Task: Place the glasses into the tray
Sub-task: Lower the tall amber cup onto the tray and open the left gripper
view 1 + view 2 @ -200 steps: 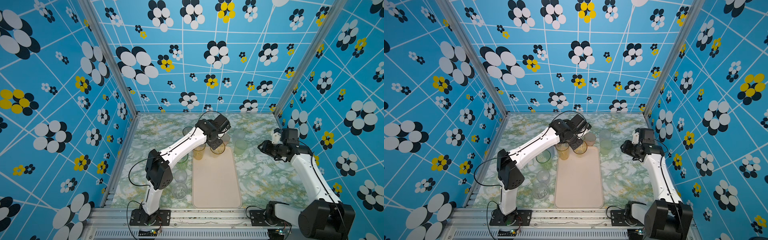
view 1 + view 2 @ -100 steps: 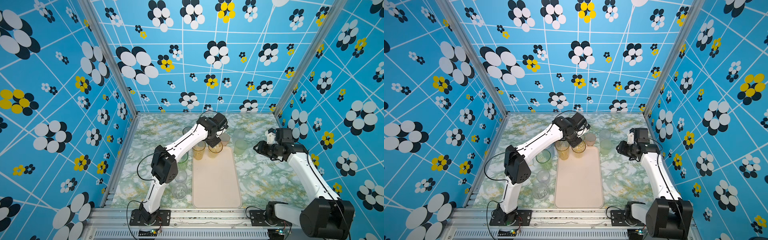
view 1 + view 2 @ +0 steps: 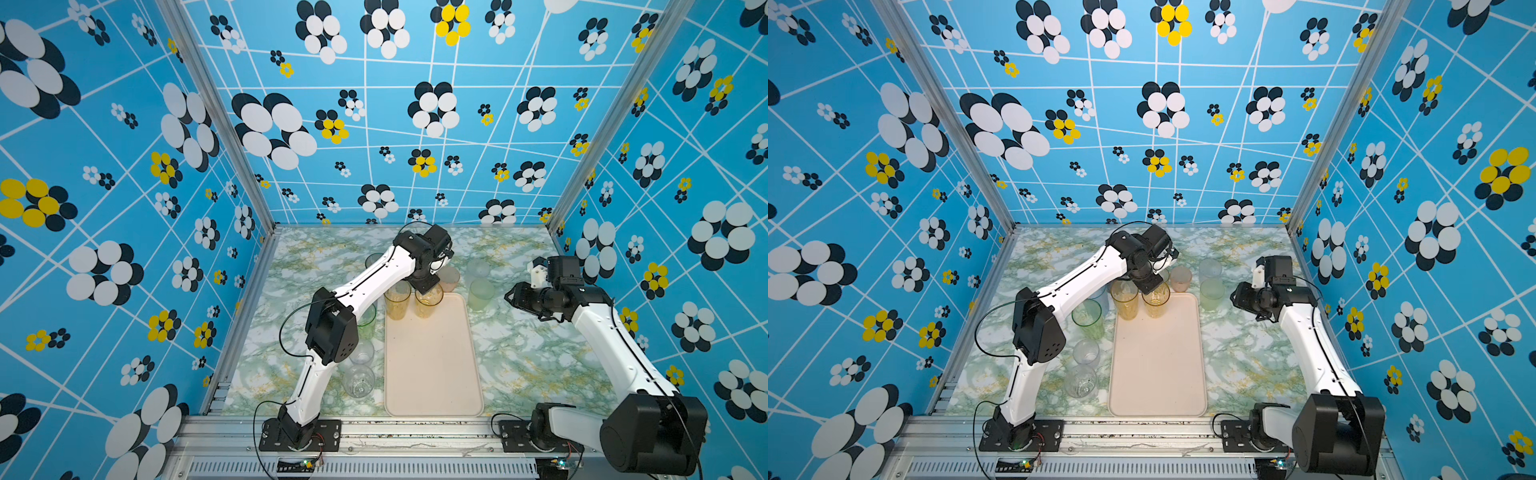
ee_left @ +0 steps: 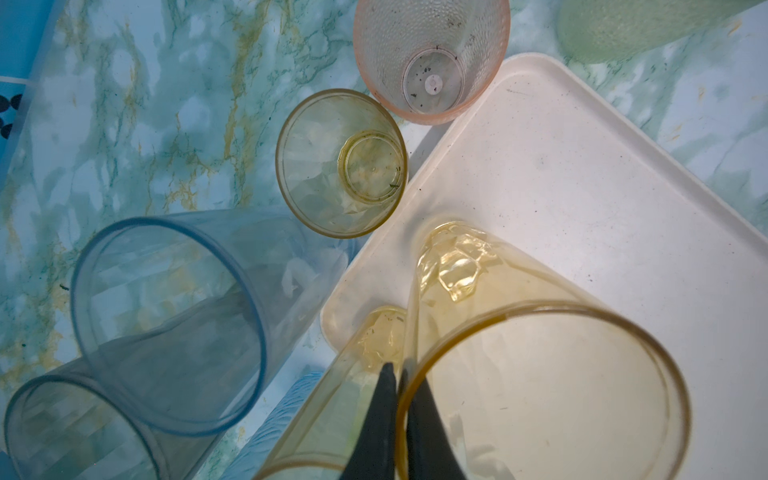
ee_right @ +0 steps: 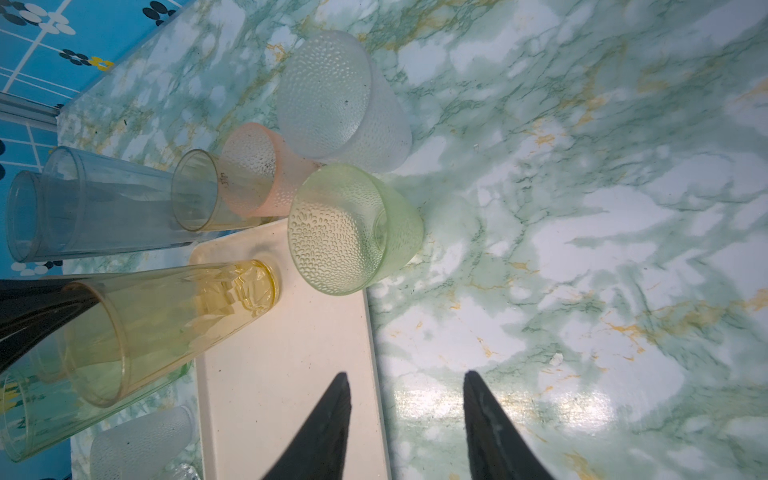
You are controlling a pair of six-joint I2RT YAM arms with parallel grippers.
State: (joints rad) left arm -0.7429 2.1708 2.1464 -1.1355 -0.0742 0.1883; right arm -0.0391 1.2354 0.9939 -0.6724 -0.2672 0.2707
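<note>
Glasses (image 3: 359,380) mostly stand on the green-marbled worktop (image 3: 519,353) around the flat cream-pink rectangular tray (image 3: 432,374). Your tall amber translucent tumbler (image 4: 540,374) stands upright inside the tray's far end, and a second tall amber tumbler (image 4: 332,395) is just beside it at the corner. The left claw (image 4: 398,374) is closed tight on the first tumbler's rim, one finger inside the wall and one outside. That rim pinch probably suits you here, since it takes no room at the sides where the neighbour crowds in. Judging by the base on the tray floor, you look ready to let go. The right claw (image 5: 406,374) is about half open and holds nothing. It hangs over the tray's edge and the worktop, near a short green dimpled tumbler (image 5: 353,228) just beside the tray's far corner. That looks like your likely next pick.
</note>
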